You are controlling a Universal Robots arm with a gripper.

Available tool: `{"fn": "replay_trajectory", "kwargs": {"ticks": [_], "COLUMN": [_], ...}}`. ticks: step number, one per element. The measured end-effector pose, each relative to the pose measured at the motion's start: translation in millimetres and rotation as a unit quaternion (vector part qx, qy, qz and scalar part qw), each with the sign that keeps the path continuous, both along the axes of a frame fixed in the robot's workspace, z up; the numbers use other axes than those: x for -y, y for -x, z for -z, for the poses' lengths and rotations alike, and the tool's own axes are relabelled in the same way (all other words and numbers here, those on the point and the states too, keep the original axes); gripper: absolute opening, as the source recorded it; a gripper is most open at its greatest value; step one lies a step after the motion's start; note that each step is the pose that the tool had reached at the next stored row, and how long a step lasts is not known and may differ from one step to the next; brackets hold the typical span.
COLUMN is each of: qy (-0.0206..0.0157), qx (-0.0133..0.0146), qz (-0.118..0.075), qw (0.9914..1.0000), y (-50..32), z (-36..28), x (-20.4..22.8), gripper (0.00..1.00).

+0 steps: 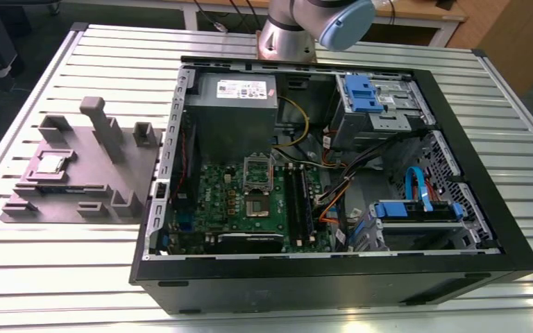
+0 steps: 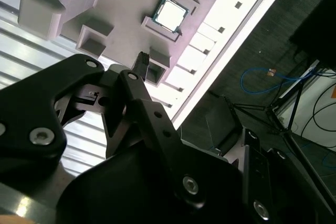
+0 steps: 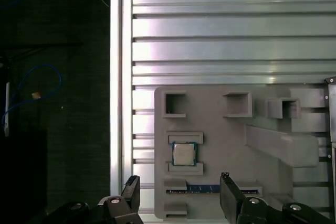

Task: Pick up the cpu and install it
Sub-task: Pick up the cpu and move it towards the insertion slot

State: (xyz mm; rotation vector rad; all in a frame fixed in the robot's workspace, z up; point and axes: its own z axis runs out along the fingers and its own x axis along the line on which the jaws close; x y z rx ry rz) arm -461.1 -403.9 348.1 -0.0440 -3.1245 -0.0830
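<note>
— What is the claw doing?

— In the first wrist view the claw point(image 3: 180, 198) is standing partly open and holding nothing. Its two black fingers point(image 3: 229, 199) are hanging apart over the grey tray point(image 3: 220, 150).

— And the cpu?

— The cpu point(image 3: 183, 154) is lying flat, shiny side up, in a small square pocket of that tray. It is sitting in line with the gap between the fingers, a little beyond their tips, and neither finger is touching it.

— What is the second wrist view adding?

— It is looking along the claw's black linkage at a slant. From there the cpu point(image 2: 169, 14) is showing well clear of the claw, with the tray's raised blocks standing around it. Past the table edge a blue cable point(image 2: 273, 77) is lying on the dark floor.

— And the exterior view?

— That one is giving the wider layout. Part of the arm point(image 1: 318, 21) is showing at the far side of the slatted metal table point(image 1: 63, 263). The tray is resting on the table at the exterior view's left, carrying the cpu. Just beside it, toward the exterior view's right, an open computer case point(image 1: 341, 284) is lying on its side. Its green board point(image 1: 239, 208) is facing up with the square socket point(image 1: 259, 203) near the middle. The cpu is lying outside the case, well apart from that socket.
</note>
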Motion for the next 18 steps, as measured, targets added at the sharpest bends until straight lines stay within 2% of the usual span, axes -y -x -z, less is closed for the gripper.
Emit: {"fn": "replay_trajectory", "kwargs": {"ticks": [12,18], "qy": [-0.0001,0.0000], "qx": [0.0001,0.0001], "qz": [0.000,-0.007], "qw": [1.00000,0.99998], "y": [0.0,0.0], "z": [5.4,10.7], "x": [0.1,2.5], "gripper": [0.71,0.71]}}
